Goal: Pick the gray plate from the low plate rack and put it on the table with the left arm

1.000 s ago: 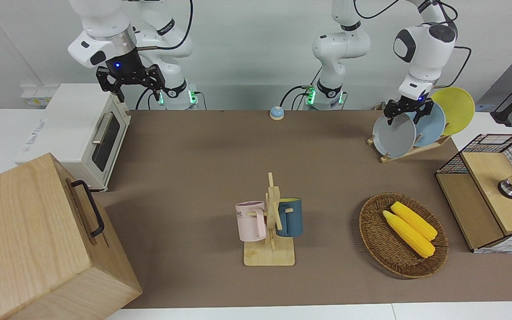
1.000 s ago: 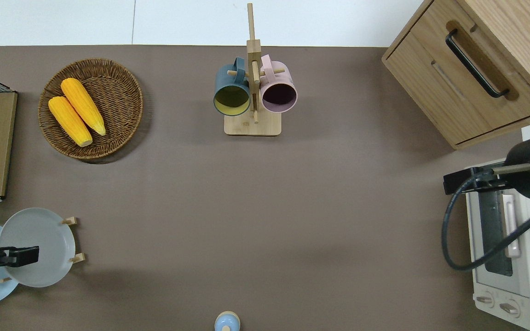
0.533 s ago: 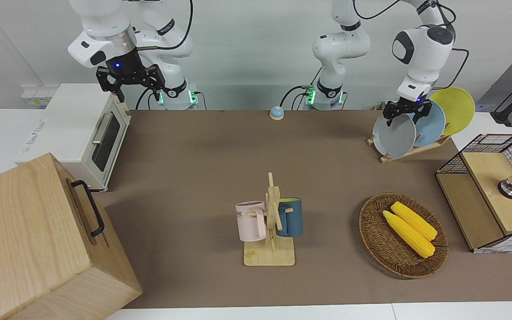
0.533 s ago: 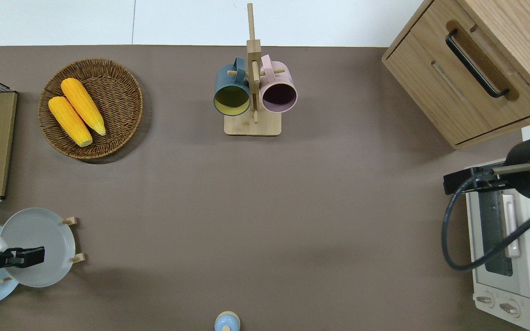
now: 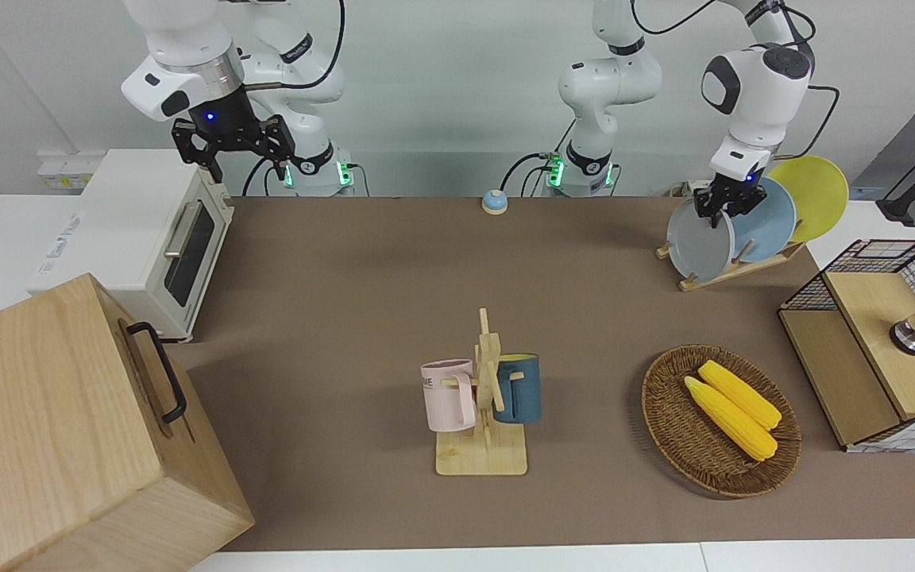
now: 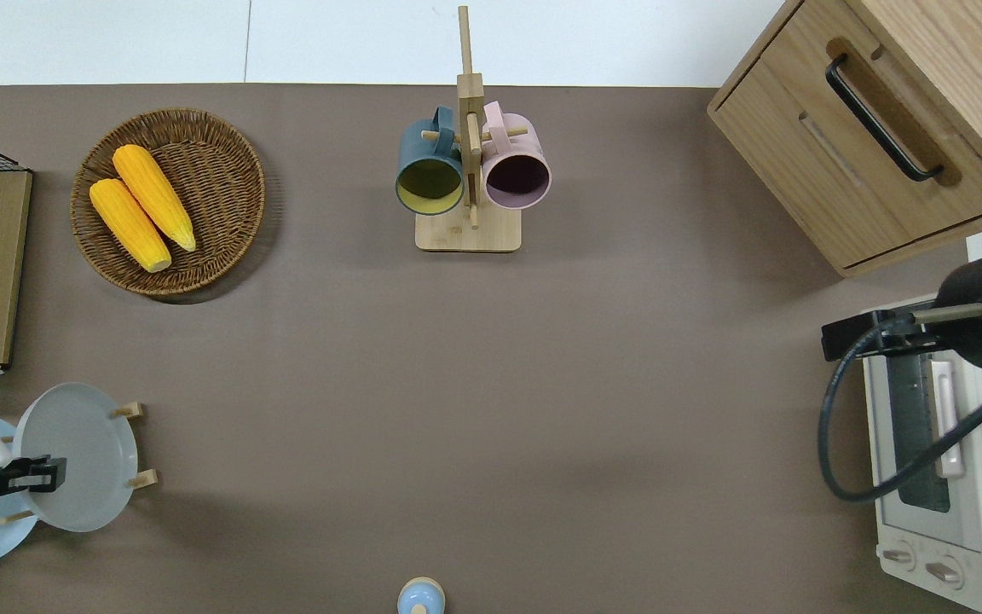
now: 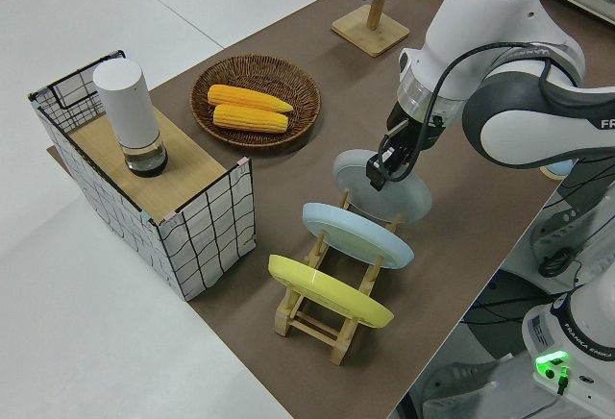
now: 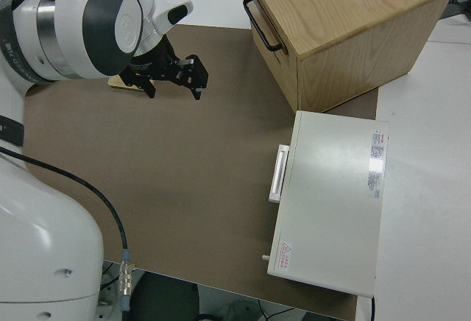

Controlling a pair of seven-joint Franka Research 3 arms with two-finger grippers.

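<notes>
The left end effector (image 5: 728, 202) is closing on the top rim of the gray plate (image 5: 699, 241), its fingers either side of the edge. The left side view shows that best, with the end effector (image 7: 389, 160) on the plate (image 7: 384, 186) and the plate tilted in the end slot of the wooden rack (image 7: 327, 318). The overhead view shows the plate's face (image 6: 82, 456) and the rack's peg tips beside it.

Just beside the end effector in the same rack stands a blue plate (image 5: 767, 221), then a yellow plate (image 5: 813, 193). Farther from the robots than the end effector lie a basket (image 5: 676, 429) with two corn cobs (image 5: 731, 417) and a wire crate (image 5: 874, 342) bearing a white cylinder (image 7: 130, 111). Well away, mid table (image 5: 346, 302), is a mug stand (image 5: 483, 413).

The gray plate is round, shallow, pale and matte, with a raised rim.

The right end effector (image 5: 233, 151) is parked, fingers apart, as the right side view (image 8: 173, 76) also shows.
</notes>
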